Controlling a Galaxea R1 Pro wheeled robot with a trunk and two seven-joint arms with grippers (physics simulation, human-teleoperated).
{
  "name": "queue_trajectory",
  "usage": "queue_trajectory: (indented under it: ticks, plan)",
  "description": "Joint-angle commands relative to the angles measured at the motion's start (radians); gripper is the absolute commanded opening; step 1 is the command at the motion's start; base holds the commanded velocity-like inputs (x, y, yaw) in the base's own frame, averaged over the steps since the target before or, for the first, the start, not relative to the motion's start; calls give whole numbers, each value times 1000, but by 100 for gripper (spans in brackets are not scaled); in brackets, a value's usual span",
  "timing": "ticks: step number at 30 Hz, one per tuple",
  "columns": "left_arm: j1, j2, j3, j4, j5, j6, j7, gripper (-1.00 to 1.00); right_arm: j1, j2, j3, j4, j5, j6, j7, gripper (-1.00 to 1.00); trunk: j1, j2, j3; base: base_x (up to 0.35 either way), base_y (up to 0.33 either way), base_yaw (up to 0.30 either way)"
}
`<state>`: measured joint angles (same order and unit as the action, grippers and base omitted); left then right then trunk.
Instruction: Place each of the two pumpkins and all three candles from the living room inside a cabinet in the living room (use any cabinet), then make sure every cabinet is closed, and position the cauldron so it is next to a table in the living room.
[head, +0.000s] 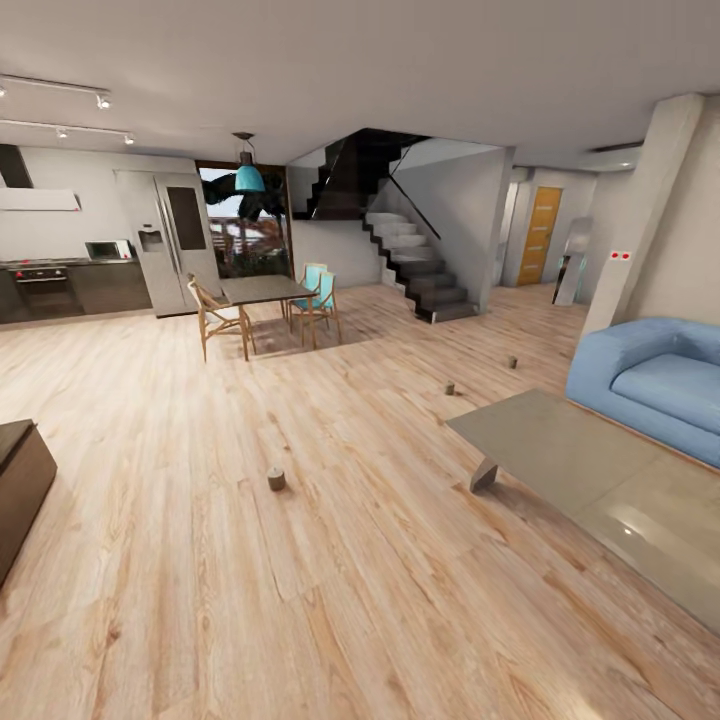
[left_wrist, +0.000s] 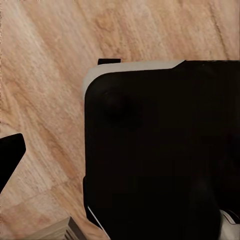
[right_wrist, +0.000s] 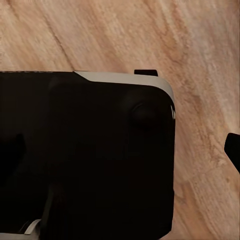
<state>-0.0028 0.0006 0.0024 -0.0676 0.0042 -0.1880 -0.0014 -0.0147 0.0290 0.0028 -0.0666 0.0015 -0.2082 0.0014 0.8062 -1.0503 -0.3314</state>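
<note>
The cabinet (head: 18, 492) is cut off at the left edge of the head view, so only one dark-brown corner and a strip of its top show. The grey bench (head: 560, 445) runs out of the picture at the lower right; one angled leg shows under its near left corner, and the far end is lost past the frame. The blue sofa (head: 655, 385) behind it is also cropped at the right edge.

Three candles stand on the wooden floor (head: 300, 600), each small and hard to make out in detail. The nearest candle (head: 276, 479) is in the open middle of the floor, well apart from both cabinet and bench. The second candle (head: 450, 388) sits near the bench's far left corner, and the third candle (head: 512, 362) lies farther back, near the sofa's end.

Between cabinet and bench the floor is wide and open. Farther back stand a dark dining table (head: 265, 290) with wooden chairs, a fridge (head: 175, 240), a dark staircase (head: 410, 260) and an orange door (head: 540, 235).

Both wrist views look down on floorboards, with a large black body (left_wrist: 160, 150) with a pale rim covering much of the left one and a like black body (right_wrist: 85, 155) in the right. A dark tip shows at one edge of each view, but I cannot tell whether either arm's jaws are released or clenched.
</note>
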Motion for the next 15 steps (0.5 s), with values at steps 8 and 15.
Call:
queue_trajectory:
  ticks: [8, 15]
  plan:
    - [0, 2, 2, 0, 0, -2, 0, 100, -1, 0, 0, 1, 0, -3, 0, 100, 0, -1, -1, 219, 167, 0]
    - [0, 4, 1, 0, 0, -3, 0, 100, -1, -1, 0, 1, 0, -3, 0, 100, 0, -1, -1, 224, 209, -145]
